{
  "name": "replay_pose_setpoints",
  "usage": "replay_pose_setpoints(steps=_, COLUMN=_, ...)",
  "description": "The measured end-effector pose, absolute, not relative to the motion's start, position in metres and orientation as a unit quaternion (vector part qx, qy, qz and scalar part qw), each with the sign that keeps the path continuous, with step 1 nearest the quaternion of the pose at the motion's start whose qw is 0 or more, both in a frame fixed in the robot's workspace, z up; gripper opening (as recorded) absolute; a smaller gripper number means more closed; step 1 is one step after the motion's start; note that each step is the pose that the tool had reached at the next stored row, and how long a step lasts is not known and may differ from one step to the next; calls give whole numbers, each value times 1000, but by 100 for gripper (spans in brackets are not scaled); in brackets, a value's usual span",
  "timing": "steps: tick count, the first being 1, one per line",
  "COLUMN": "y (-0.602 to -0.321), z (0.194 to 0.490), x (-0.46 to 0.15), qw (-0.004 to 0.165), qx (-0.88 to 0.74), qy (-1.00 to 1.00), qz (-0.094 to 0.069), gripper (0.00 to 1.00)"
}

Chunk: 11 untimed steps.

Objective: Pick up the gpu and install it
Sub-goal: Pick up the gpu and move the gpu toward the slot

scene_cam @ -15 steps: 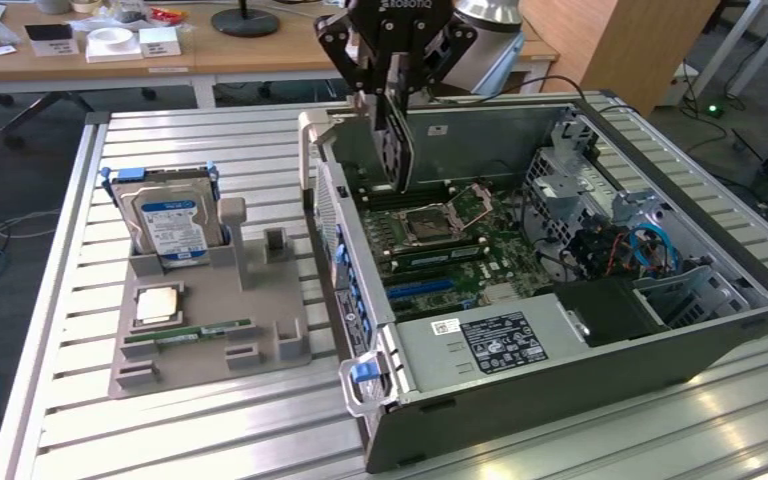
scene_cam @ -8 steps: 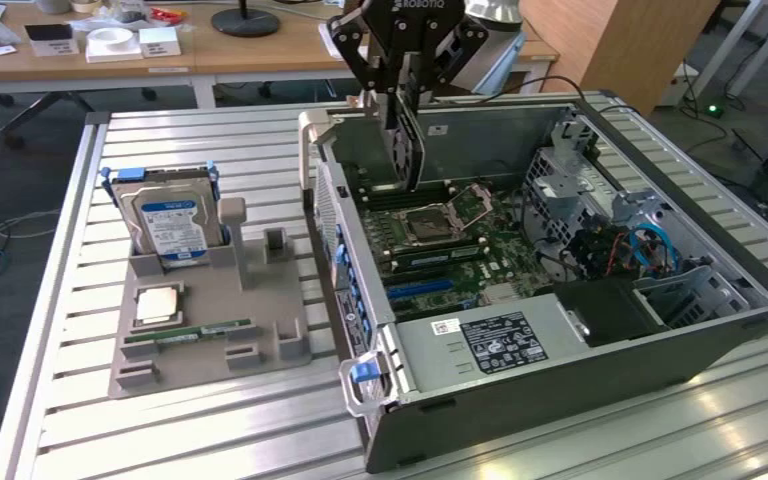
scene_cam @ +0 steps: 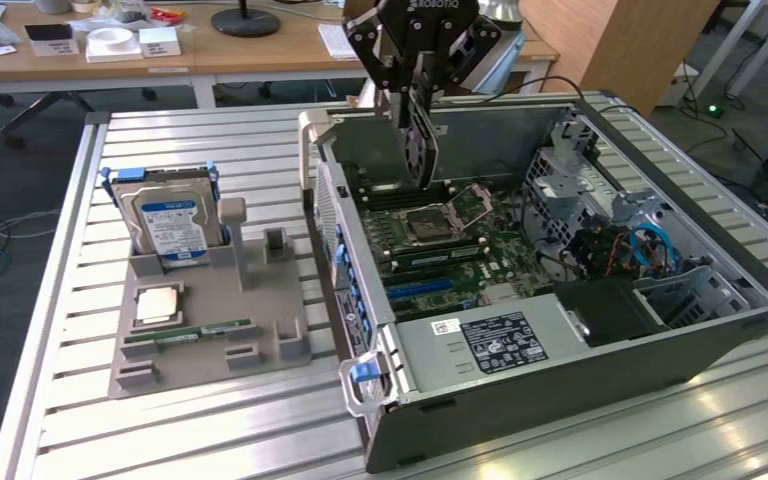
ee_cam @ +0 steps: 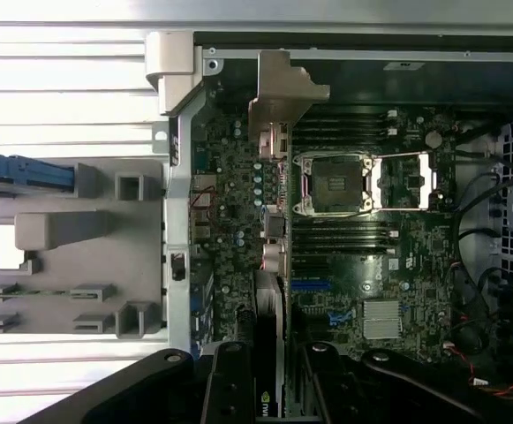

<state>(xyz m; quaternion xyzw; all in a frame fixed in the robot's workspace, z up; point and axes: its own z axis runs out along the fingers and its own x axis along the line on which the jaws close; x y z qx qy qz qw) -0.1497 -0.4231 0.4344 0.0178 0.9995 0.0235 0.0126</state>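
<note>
Fingers [ee_cam: 228, 384] hold gpu [scene_cam: 415, 135] above motherboard [scene_cam: 454, 245].

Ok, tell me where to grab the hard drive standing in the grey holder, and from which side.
Take the hard drive by its upper half. Come straight down from above, with the jaws across its two broad flat faces. It stands upright on edge in the grey holder, whose slot walls cover its lower part, so probably only the top is free to grip.

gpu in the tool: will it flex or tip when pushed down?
Probably stiff: the gpu hangs straight, edge down, from the tool. Likely end-heavy toward its metal bracket, so it may pivot in the grip. Thin, so likely fragile.
</note>
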Motion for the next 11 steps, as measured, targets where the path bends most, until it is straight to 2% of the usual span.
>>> replay_pose_setpoints(steps=11, y=-422, z=434, x=-127, qw=13, qx=18, qy=999, qz=23, gripper=26)
